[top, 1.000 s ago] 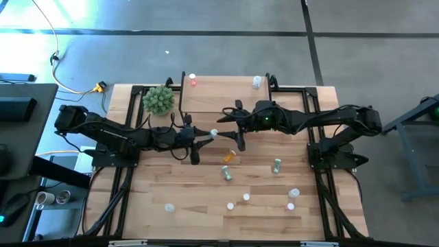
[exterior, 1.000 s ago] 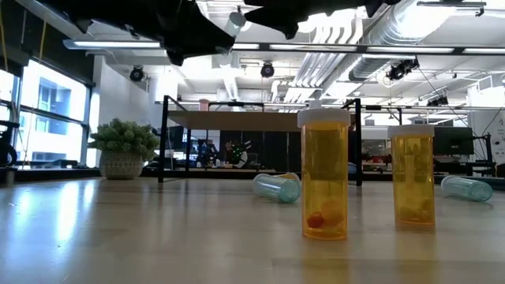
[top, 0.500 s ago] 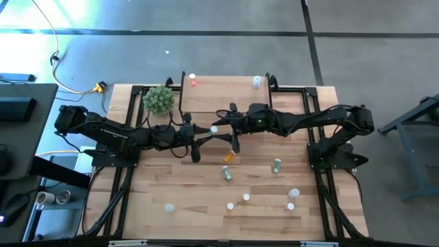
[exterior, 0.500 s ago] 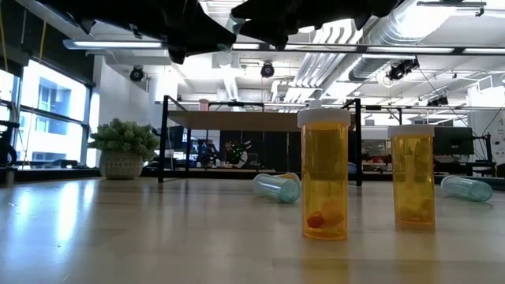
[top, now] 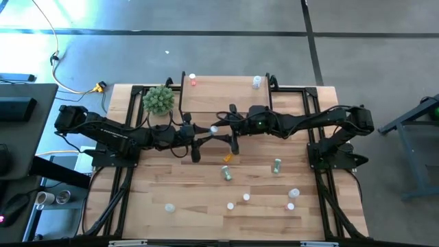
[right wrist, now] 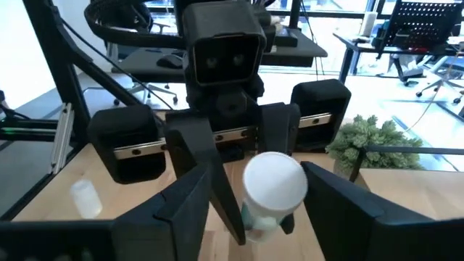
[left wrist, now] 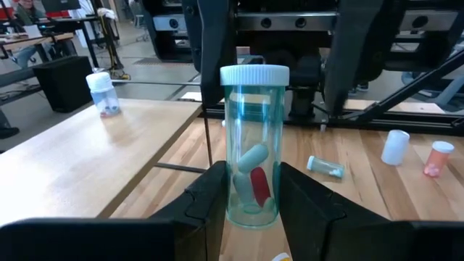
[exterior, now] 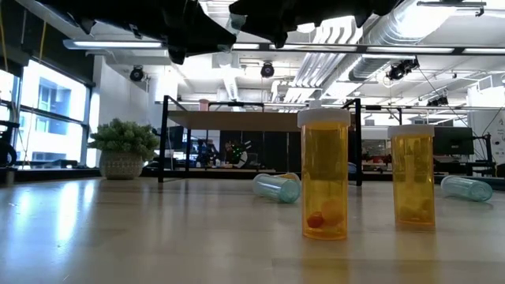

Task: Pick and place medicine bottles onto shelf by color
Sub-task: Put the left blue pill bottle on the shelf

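Capsules, two pale and one red, lie inside the clear bottle (left wrist: 253, 148), which has a white cap and stands upright between the fingers of the left gripper (left wrist: 250, 194), closed on its lower part. In the high view this bottle (top: 214, 130) is above the middle of the desk (top: 185, 185), just in front of the shelf (top: 219, 92). The right gripper (right wrist: 252, 190) faces it from the other side, with its fingers spread wide on both sides of the white cap and not touching it.

On the shelf stand a pink bottle (top: 193, 80) at one far corner and a clear bottle with something pink at its bottom (left wrist: 102, 93) at the other. A potted green plant (top: 158, 100) sits beside the shelf.

On the desk, an orange bottle (top: 228, 158) and two green bottles (top: 226, 173) (top: 277, 165) lie near the middle. In the low view two upright orange bottles stand near the camera; the closer one (exterior: 324, 174) holds a few orange and red pills at its bottom, and the other (exterior: 412, 176) is to its right.
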